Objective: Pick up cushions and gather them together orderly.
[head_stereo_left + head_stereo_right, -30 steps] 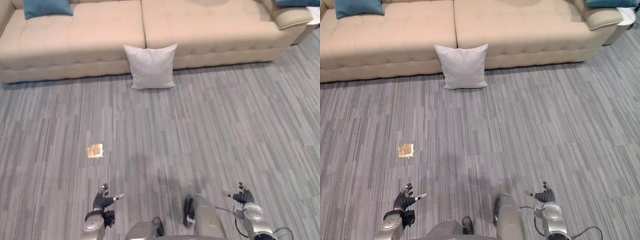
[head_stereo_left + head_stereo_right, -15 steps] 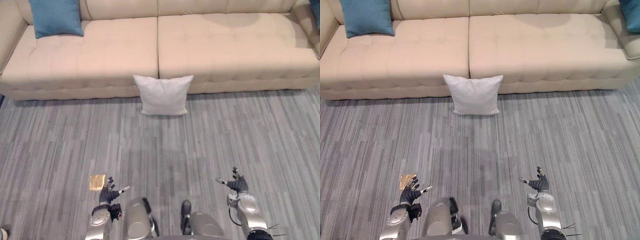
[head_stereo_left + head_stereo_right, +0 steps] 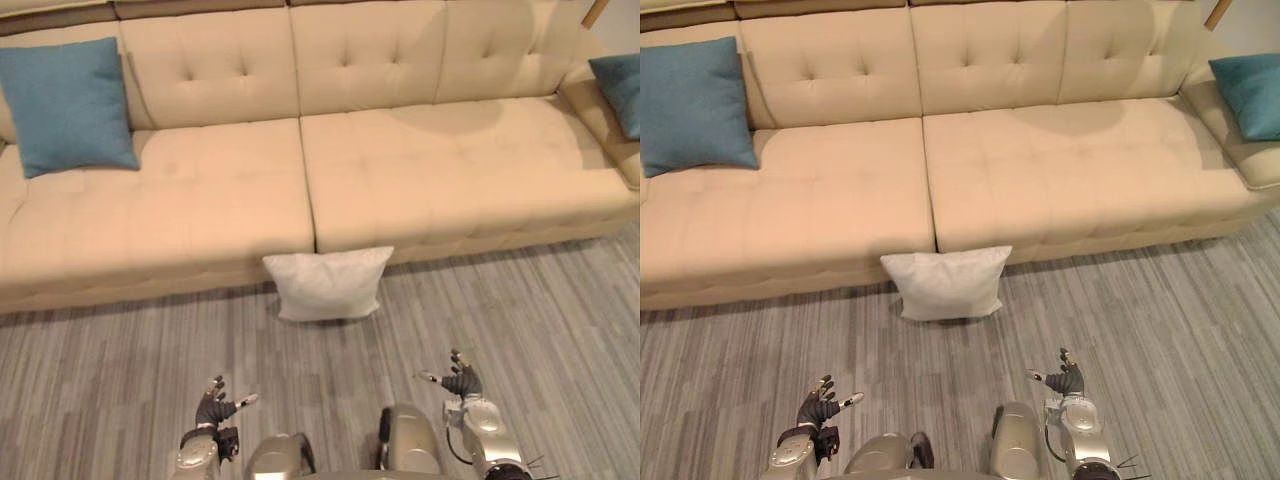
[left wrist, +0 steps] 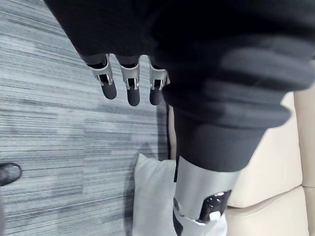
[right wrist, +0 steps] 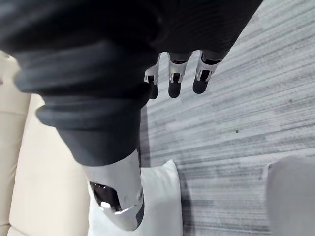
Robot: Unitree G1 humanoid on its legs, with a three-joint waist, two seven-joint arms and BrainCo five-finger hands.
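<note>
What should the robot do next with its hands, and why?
Probably reach both hands forward and down toward the white cushion, which stands on the floor against the front of the sofa. The left hand and right hand are open, hold nothing, and are apart from it.

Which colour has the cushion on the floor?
White; the cushion shows best in the right eye view.

Sheathed in a dark ribbed cover (image 4: 221,88) at wrist and back of left hand (image 3: 212,410) and right hand (image 3: 462,382) alike. Finished in silver along the fingers (image 4: 129,79), capped with rounded dark tips. Fitted with a silver thumb (image 5: 123,182) bearing a glossy black inset; rounded silver-grey forearms (image 3: 485,438) behind.
</note>
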